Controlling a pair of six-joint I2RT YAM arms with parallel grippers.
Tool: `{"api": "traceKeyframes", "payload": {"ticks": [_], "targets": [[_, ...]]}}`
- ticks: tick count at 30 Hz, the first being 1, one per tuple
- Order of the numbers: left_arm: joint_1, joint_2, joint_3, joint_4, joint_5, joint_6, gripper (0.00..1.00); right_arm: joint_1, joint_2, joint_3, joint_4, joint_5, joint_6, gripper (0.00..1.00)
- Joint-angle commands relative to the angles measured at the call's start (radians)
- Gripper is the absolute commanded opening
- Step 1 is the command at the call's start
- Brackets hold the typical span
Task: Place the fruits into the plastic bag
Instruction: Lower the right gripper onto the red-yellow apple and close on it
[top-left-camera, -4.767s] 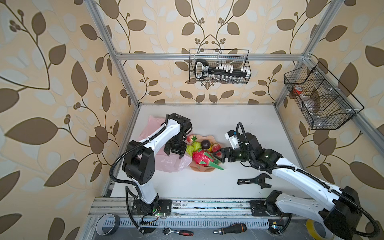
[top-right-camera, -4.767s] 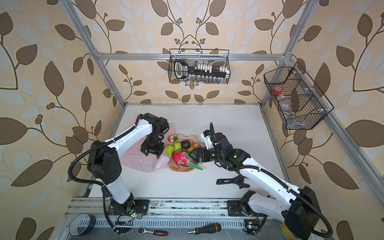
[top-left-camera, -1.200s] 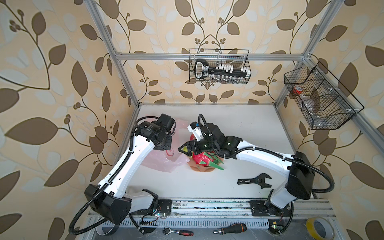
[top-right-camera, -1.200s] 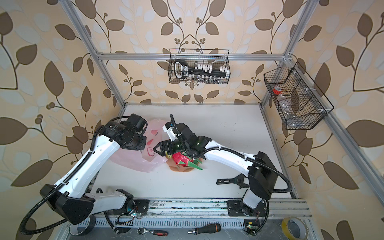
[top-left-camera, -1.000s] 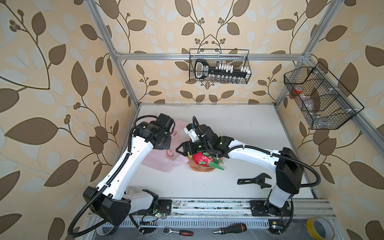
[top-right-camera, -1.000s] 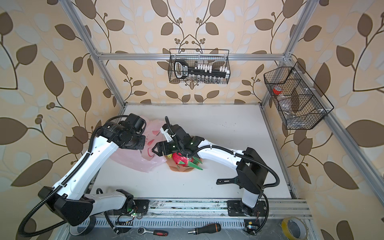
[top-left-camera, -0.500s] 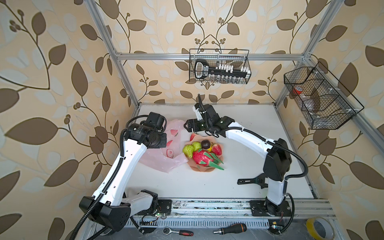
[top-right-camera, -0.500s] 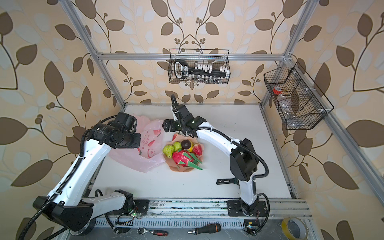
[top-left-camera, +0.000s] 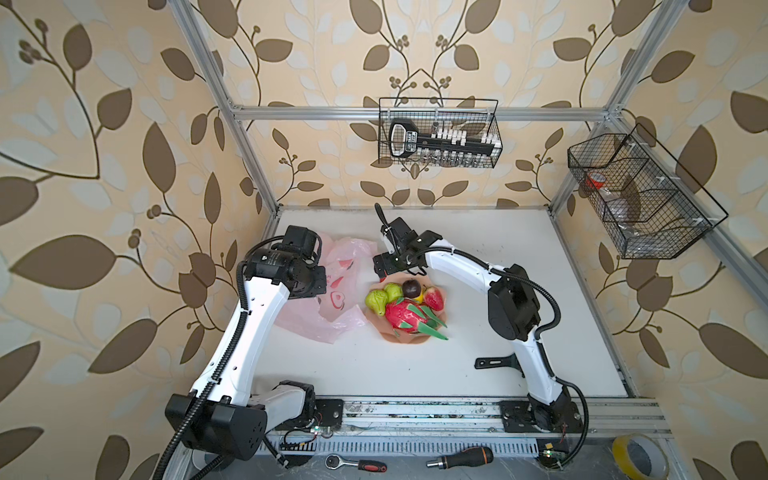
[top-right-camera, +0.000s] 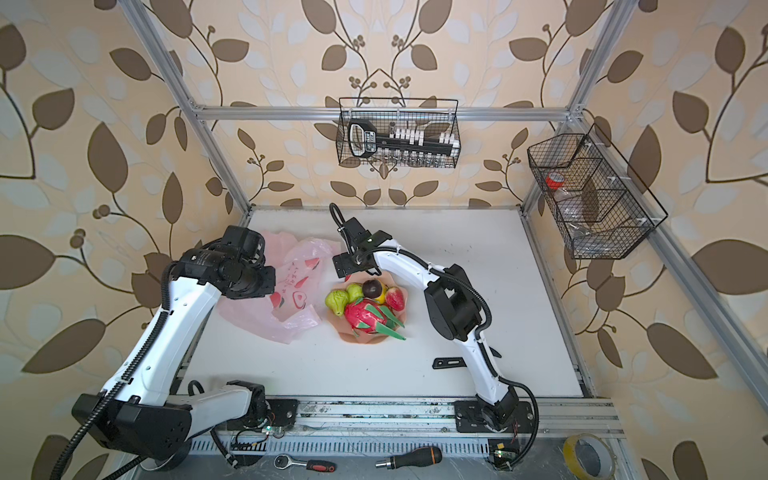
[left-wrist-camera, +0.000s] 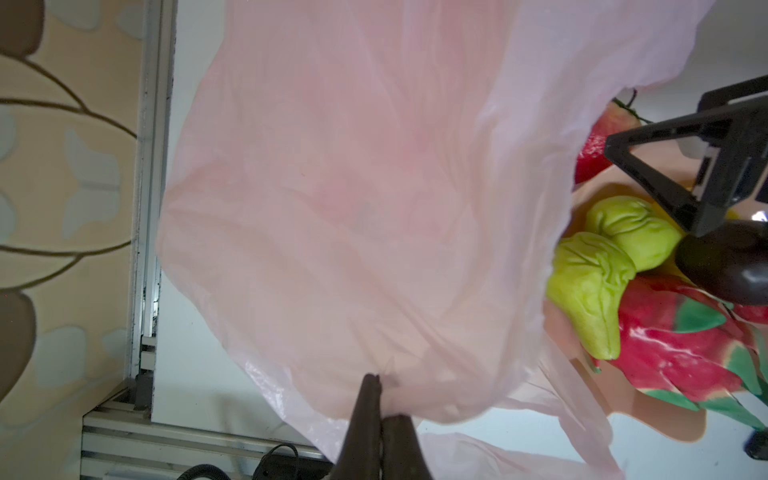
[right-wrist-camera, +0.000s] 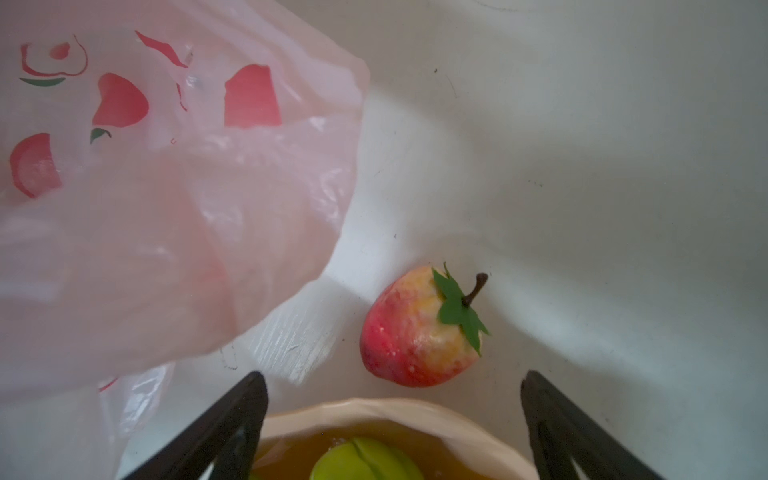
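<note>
My left gripper (left-wrist-camera: 376, 380) is shut on a fold of the pale pink plastic bag (top-left-camera: 345, 299) (left-wrist-camera: 374, 208) and holds it up off the table. To the bag's right, the peach bowl (top-left-camera: 409, 338) holds the dragon fruit (top-left-camera: 405, 318), two green pears (top-left-camera: 376, 301), the dark purple ball (top-left-camera: 410, 287), a strawberry (top-left-camera: 433, 299) and a sliver of yellow fruit (top-left-camera: 419, 297). My right gripper (right-wrist-camera: 392, 376) (top-left-camera: 399, 272) hangs open over the bowl's far rim, holding nothing. Another strawberry (right-wrist-camera: 415, 332) lies on the table just beyond it, outside the bag.
A black metal bracket (top-left-camera: 494, 362) lies on the table near the right arm's base. Two wire baskets (top-left-camera: 438, 133) (top-left-camera: 640, 195) hang on the walls. A ratchet (top-left-camera: 357, 461), a screwdriver (top-left-camera: 459, 457) and a tape roll (top-left-camera: 638, 457) lie along the front rail.
My right gripper has pulled back from the bag's mouth to the bowl's far side and its jaws are still open. A strawberry now lies on the table. The left arm has drawn the bag leftward.
</note>
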Motion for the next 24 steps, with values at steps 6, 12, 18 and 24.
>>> {"api": "traceKeyframes", "payload": {"ticks": [6,12,18,24], "targets": [[0.031,0.019,-0.002,0.035,0.056,0.046,0.01,0.008,0.136,0.168,-0.123,0.092,-0.090,0.97],[0.031,0.016,-0.012,0.043,0.076,0.048,0.00,0.022,0.217,0.262,-0.174,0.151,-0.134,0.97],[0.031,0.013,-0.015,0.041,0.085,0.054,0.00,0.027,0.261,0.289,-0.181,0.169,-0.155,0.98],[0.030,0.002,-0.021,0.041,0.086,0.058,0.00,0.031,0.322,0.370,-0.220,0.209,-0.212,0.98]]}}
